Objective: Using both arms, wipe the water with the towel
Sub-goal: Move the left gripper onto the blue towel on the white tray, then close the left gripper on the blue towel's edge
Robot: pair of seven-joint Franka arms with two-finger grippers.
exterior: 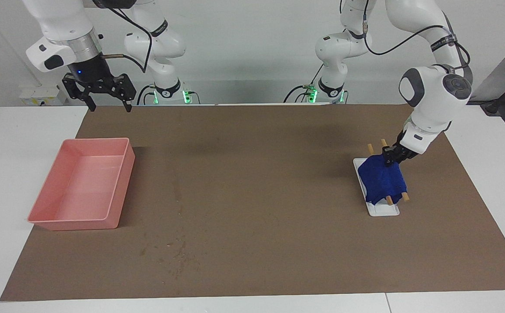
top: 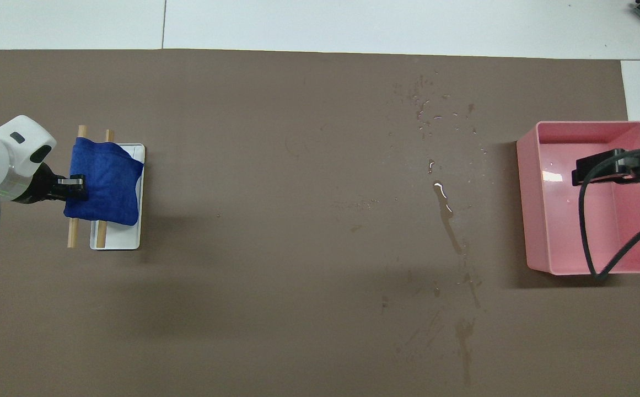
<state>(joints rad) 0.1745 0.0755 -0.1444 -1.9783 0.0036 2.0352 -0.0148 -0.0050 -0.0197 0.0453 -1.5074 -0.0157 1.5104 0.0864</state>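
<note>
Left gripper (exterior: 390, 157) at the towel (exterior: 382, 180) on its rack (exterior: 382, 211), near the left arm's end of the table.

Whether its fingers have closed on the cloth cannot be told. The towel, draped over two wooden rods, looks light, soft and crumpling, so a pinch at its robot-side edge should lift it. The right gripper (exterior: 106, 102) waits spread open over the pink bin (exterior: 119, 191); water (top: 444, 204) streaks the mat.

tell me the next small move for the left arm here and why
Probably lift the towel up off the rack. The left tool is already down at the towel's edge, which still drapes over the two wooden rods, while the water lies on the mat nearer the pink bin. The right tool waits raised, open.
</note>
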